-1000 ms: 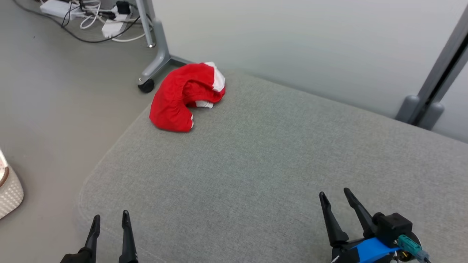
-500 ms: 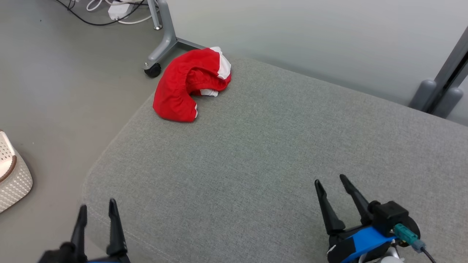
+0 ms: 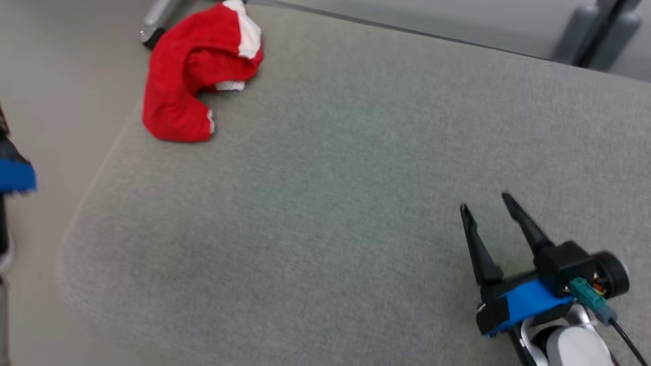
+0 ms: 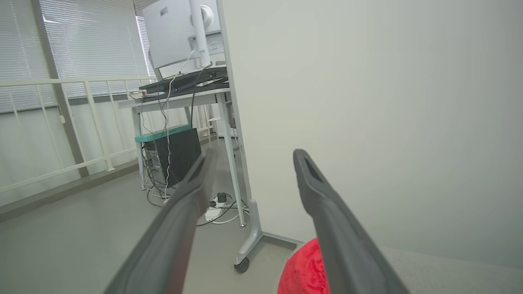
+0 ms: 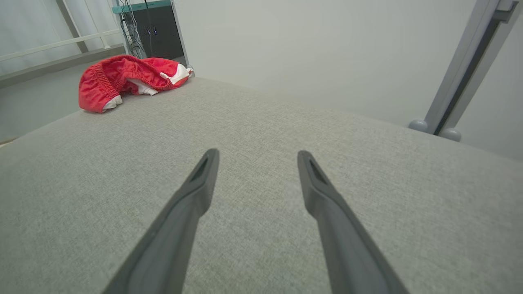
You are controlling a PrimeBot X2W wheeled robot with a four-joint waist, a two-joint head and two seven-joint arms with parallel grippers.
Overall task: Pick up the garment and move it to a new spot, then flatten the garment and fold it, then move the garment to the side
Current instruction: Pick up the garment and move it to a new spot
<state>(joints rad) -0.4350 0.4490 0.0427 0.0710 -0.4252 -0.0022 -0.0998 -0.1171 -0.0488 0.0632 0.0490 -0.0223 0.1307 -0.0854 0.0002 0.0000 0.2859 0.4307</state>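
Observation:
The garment [image 3: 193, 76] is a crumpled red piece with white trim, lying on the far left corner of the grey cushion [image 3: 330, 178]. In the right wrist view the garment [image 5: 126, 79] lies far ahead to the left, and my right gripper [image 5: 255, 153] is open over bare cushion. The head view has my right gripper [image 3: 485, 202] at the lower right, empty, far from the garment. My left gripper [image 4: 255, 153] is open and raised, pointing at the wall, with the garment [image 4: 304, 269] low beside its right finger. A blue part of the left arm [image 3: 15, 175] sits at the head view's left edge.
A partition foot with a caster [image 4: 242, 264] stands on the floor just behind the garment's corner. Beyond it are a desk with a monitor [image 4: 175, 32], a computer tower [image 4: 173, 153] and cables. A pale partition wall [image 4: 367, 102] backs the cushion. Grey posts [image 3: 595, 30] stand at the far right.
The head camera has tilted down and shifted, so the whole picture slid. My left gripper's fingers have left the lower left of the head view; the arm is now at the left edge.

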